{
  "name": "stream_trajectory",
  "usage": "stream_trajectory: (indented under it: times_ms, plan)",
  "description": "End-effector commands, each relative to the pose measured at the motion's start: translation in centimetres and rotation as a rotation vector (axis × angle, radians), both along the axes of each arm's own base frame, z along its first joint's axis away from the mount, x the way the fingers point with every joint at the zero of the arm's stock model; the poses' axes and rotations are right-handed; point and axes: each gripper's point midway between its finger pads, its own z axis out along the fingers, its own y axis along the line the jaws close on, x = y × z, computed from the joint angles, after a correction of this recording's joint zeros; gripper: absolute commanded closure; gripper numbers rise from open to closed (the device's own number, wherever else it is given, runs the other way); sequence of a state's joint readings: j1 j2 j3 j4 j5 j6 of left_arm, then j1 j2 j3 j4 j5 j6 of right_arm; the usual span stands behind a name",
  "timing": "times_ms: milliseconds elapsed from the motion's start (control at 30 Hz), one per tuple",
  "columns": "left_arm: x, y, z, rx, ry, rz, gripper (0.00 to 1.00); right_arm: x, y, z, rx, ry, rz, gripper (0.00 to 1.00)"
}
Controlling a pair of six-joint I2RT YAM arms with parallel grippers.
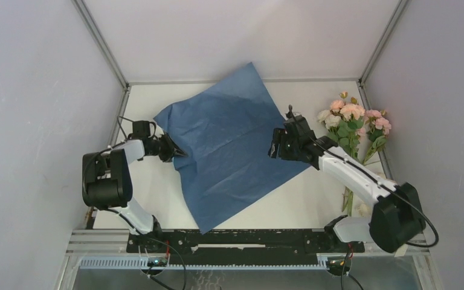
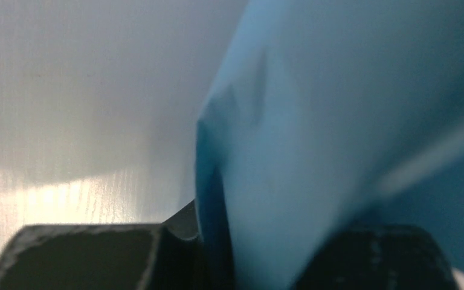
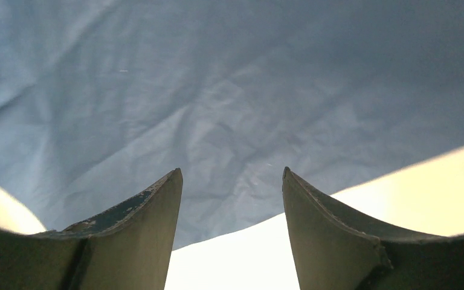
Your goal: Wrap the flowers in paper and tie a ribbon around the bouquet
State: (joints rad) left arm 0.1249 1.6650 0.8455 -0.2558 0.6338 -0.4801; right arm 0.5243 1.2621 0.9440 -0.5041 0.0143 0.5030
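Left end effector [image 1: 177, 151]: nearly closed, pinching paper [image 1: 229, 142] edge.
Right end effector [image 3: 231, 176]: spread wide, empty, above paper.
Flowers [image 1: 353, 118]: right, apart.

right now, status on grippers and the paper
Left gripper shut on the paper at its left edge. Right gripper open over its right edge, empty. Flowers lie apart on the right.

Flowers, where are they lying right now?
In the top view the flowers lie on the right side of the table, near its right edge, blooms toward the back, just right of the paper and not touching it.
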Motion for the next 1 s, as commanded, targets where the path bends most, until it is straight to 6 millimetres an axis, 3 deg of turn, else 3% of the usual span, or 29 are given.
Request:
stream_trajectory:
  times_ms: [0,200,267,400,533,733,967]
  plan:
    - [-0.6,-0.3,-0.2,-0.016,0.027,0.015,0.77,0.8,-3.5,-4.1,-0.165,0.079,-0.101,0.3]
    - [-1.2,1.0,-1.1,0.09,0.061,-0.023,0.41,1.4,-4.6,-8.3,-0.23,0.184,-0.115,0.3]
    - [-1.3,2.5,-1.0,0.18,0.063,-0.02,0.35,1.4,-4.9,-9.4,-0.241,0.216,-0.123,0.3]
    - [-1.1,4.4,1.4,0.307,-0.039,-0.007,0.25,0.7,-6.3,-11.0,-0.303,0.276,-0.149,0.3]
    - [-1.9,5.6,2.5,0.397,-0.085,-0.01,0.19,0.4,-7.2,-11.6,-0.337,0.302,-0.162,0.29]
    - [-3.5,6.8,2.6,0.477,-0.048,-0.026,0.15,0.2,-9.3,-11.6,-0.357,0.332,-0.209,0.29]
    - [-2.8,8.5,7.8,0.611,-0.236,-0.012,0.15,0.4,-13.2,-8.9,-0.351,0.303,-0.291,0.29]
